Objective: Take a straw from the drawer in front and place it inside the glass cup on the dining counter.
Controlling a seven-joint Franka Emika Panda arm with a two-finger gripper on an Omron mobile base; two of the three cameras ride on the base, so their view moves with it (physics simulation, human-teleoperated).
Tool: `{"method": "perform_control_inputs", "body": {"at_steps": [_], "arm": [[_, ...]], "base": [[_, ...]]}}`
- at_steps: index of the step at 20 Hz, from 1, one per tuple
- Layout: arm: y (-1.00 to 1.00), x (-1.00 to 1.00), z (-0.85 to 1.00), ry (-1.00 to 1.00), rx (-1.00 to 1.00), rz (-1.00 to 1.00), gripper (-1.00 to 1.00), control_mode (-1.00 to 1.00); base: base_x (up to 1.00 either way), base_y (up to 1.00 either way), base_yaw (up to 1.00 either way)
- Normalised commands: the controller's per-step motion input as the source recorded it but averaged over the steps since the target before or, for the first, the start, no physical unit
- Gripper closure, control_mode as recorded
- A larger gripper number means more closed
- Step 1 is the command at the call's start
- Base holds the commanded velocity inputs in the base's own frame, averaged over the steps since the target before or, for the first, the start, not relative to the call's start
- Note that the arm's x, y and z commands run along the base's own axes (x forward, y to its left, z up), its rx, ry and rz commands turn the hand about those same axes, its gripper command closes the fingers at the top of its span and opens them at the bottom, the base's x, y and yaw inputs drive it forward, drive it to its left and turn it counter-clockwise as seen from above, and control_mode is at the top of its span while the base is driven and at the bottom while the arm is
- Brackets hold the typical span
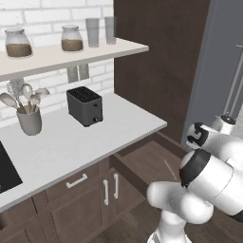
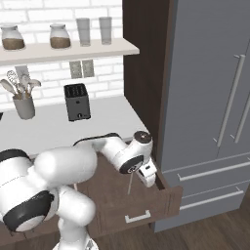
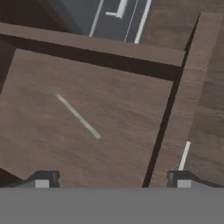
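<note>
Reaching for the straw [image 1: 169,169] is the step in hand: in the left base view it lies right of centre in the open drawer [image 1: 142,163]. In the right base view the gripper [image 2: 148,175] hangs mid-frame. In the hand view the fingertips [image 3: 43,178] stand wide apart, empty; next, descend and centre over it.

arm bent low, gripper [image 3: 113,179] spread wide

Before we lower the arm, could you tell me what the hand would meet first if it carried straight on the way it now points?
Most likely the brown floor of the open drawer. The hand looks down into it, open, with the straw lying slightly off its line; depth is unclear.
</note>
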Motion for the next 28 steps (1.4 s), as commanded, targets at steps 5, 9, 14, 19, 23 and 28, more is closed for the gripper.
{"method": "perform_control_inputs", "body": {"at_steps": [5,9,14,19,23,28], "arm": [[0.32,1.00,-0.05,0.42,-0.05,0.21,-1.00,-1.00],[0.29,0.81,-0.61,0.35,-0.07,0.20,-1.00,-1.00],[0.14,0.40,-0.58,0.23,-0.08,0.16,-1.00,-1.00],[-0.01,-0.01,-0.48,0.00,0.00,0.12,-1.00,-1.00],[0.00,-0.21,-0.60,0.00,0.00,0.10,-1.00,-1.00],[0.00,-0.07,-0.70,-0.07,0.00,0.09,-1.00,-1.00]], "base": [[0.00,0.00,0.00],[0.00,0.00,0.00],[0.00,0.00,0.00],[0.00,0.00,0.00],[0.00,0.00,0.00],[0.00,0.00,0.00]]}}
